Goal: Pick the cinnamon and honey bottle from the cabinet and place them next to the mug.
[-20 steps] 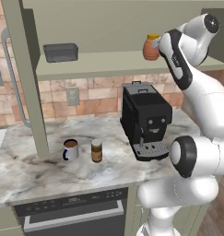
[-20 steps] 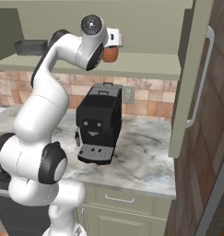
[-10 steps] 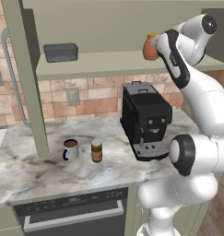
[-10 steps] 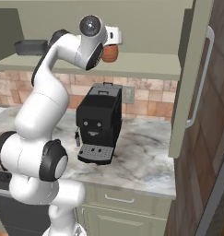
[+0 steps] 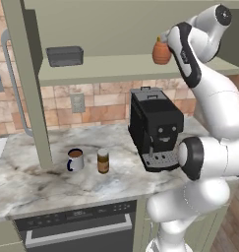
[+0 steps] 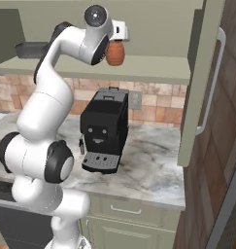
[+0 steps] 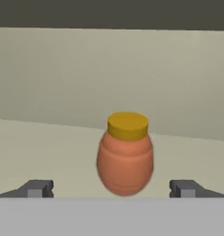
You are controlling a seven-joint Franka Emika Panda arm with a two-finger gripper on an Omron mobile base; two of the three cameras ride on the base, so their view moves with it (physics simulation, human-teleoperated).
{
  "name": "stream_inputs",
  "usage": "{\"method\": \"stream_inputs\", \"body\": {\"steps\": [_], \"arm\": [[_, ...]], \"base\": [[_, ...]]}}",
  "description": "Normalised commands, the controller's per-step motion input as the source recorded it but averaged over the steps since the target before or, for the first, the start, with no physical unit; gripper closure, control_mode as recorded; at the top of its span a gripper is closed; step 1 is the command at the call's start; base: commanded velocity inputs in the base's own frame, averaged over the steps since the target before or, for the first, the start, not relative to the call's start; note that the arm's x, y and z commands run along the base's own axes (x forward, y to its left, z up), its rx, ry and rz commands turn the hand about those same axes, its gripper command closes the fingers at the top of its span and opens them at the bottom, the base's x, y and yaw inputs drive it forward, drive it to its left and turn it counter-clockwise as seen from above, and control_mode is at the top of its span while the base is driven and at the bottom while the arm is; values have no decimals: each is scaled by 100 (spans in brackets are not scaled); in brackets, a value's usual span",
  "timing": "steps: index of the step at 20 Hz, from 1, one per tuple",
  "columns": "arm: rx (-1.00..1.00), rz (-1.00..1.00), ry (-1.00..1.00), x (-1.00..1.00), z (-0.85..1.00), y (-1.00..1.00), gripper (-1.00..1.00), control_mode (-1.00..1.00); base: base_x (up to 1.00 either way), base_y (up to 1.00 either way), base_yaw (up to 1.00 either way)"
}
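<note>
- While the arm reaches up to the cabinet shelf, the hand (image 7: 111,189) stands fully open, its two fingertips (image 7: 37,188) wide apart and holding nothing.
- Honey bottle (image 7: 125,154): upright on the shelf board directly ahead of the hand, centred between the fingertips in the hand view; neither tip touches it. From the left base view it (image 5: 161,52) stands about midway back on the shelf, just beside the hand.
- On the table (image 5: 27,182) below, near its front: the mug (image 5: 75,159), upright, with dark liquid inside, handle turned to the left.
- Cinnamon (image 5: 103,161): upright on the table just beside the mug, on its right, apart from it.
- Coffee machine (image 5: 155,128): black, standing on the table to the right of the cinnamon, under the shelf.
- Cabinet (image 5: 106,69): open, with its open door hanging to the left of the mug.
- Dark tray (image 5: 65,55): on the shelf towards its left end, well apart from the honey bottle.
</note>
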Motion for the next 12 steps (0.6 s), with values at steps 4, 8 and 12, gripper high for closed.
{"method": "stream_inputs", "body": {"steps": [4,8,12], "arm": [[0,0,17,35,-2,0,-100,-100],[1,0,9,36,-2,0,-100,-100],[0,0,0,28,0,-1,-100,-100]], "base": [[0,0,0],[0,0,0],[0,0,0]]}}
